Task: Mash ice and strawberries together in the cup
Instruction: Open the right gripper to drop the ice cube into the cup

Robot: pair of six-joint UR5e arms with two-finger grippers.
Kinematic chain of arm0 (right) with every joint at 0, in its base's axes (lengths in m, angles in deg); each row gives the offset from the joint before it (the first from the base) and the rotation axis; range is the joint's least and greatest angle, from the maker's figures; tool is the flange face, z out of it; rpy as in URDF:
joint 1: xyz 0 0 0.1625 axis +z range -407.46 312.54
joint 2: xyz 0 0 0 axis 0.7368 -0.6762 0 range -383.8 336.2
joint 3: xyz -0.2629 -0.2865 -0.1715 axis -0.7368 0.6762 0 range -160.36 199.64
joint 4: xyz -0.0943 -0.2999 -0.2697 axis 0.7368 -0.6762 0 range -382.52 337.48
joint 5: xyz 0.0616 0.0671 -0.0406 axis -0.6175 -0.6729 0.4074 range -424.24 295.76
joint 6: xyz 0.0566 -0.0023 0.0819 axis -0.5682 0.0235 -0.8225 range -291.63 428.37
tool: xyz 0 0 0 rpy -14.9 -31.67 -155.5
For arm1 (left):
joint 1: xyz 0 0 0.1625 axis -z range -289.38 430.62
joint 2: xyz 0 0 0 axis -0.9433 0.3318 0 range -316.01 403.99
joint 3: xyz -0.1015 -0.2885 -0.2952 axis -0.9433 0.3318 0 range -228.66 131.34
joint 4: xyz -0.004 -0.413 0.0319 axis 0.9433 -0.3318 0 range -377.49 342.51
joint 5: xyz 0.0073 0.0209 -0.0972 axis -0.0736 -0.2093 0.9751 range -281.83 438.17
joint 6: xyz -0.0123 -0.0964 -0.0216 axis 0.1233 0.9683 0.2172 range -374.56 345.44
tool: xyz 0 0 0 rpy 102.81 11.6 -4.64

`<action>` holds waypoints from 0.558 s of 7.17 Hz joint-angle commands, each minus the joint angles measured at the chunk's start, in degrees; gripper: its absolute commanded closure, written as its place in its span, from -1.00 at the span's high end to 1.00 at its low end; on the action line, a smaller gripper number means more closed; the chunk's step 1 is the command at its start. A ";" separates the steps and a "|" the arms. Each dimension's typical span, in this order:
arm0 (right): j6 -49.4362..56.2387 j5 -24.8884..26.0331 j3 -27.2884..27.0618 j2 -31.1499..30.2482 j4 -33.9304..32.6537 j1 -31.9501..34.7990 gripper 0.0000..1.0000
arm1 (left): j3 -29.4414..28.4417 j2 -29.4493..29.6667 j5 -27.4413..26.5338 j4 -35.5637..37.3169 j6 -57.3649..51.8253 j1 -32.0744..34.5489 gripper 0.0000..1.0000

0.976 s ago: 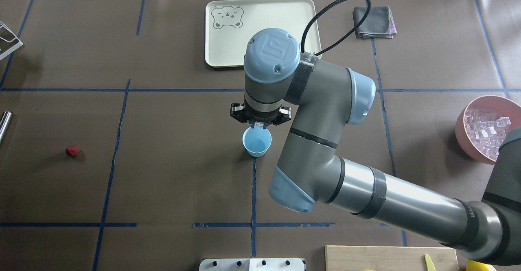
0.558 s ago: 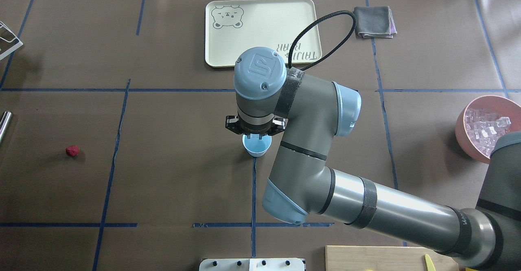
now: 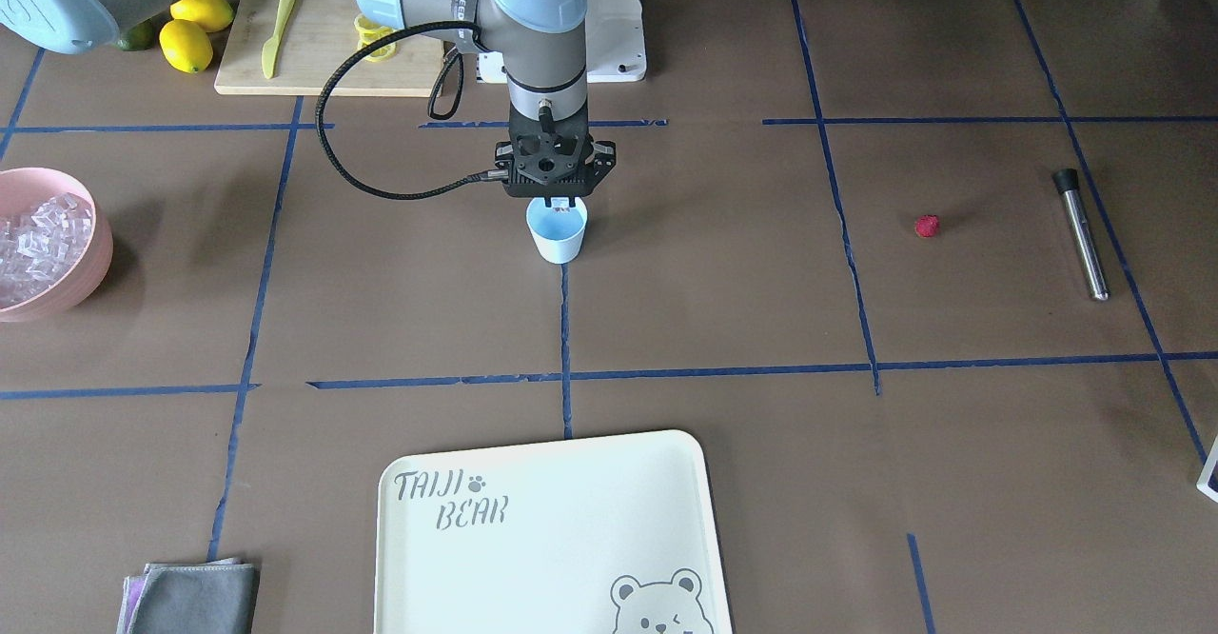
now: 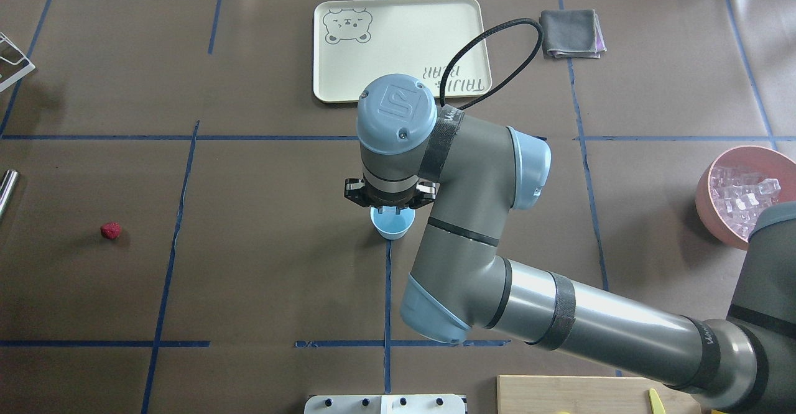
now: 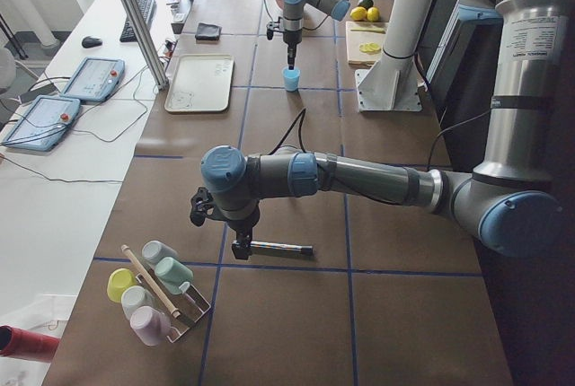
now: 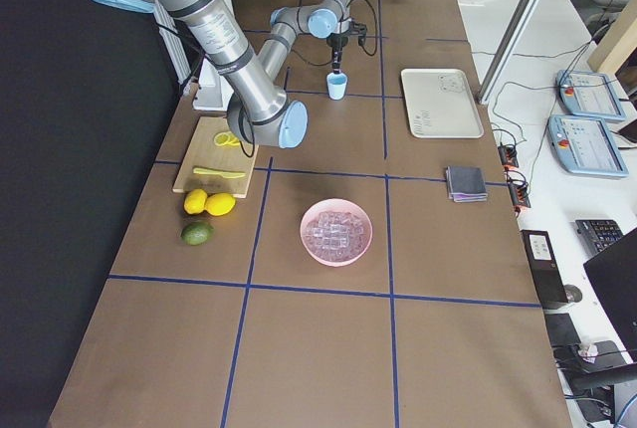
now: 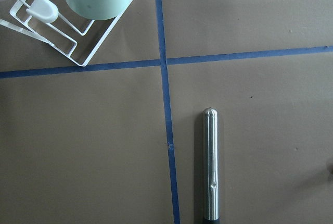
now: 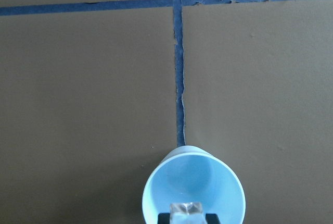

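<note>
Eased the right gripper (image 4: 388, 206) a little lower over the mouth of the cup (image 4: 392, 227) within the last second, then barely stirred through the last half of it. Kept it clamped on one clear ice cube (image 8: 187, 209), poised just above the pale blue interior in the wrist view. Spotted nothing else inside as far as could be seen. Read that as lined up for the drop: loading only just begun, nothing mashed yet.

Left the strawberry (image 4: 111, 230) well apart on the robot's left side, and the rest of the ice (image 3: 33, 234) heaped in the pink bowl (image 3: 95, 244) far off to its right. Found the left gripper (image 5: 241, 247) well above the steel muddler (image 7: 210, 166), lying flat; could not tell open or closed from the side view alone.

Worked over a brown paper table (image 3: 723, 310) gridded with blue tape, with a cream bear tray (image 3: 571, 558), a folded grey cloth (image 3: 195, 598) and lemons (image 3: 195, 29) by a board. Glimpsed tablets (image 5: 92, 79) and cables on a white bench alongside.
</note>
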 commanded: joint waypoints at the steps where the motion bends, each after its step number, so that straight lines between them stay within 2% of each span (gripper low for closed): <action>1: 0.10 0.01 -0.04 -0.10 -0.10 -0.07 0.41 | -0.01 0.04 0.00 0.00 0.00 0.00 1.00; 2: 0.27 -0.07 -0.12 -0.19 -0.10 -0.07 0.77 | -0.01 0.04 0.00 0.00 0.00 0.00 1.00; 3: 0.19 -0.08 -0.12 -0.19 -0.10 -0.07 0.91 | 0.08 0.04 0.00 0.00 0.00 0.00 1.00; 4: 0.19 0.01 -0.21 -0.10 -0.01 0.02 0.96 | -0.01 0.04 0.00 0.00 0.00 0.00 1.00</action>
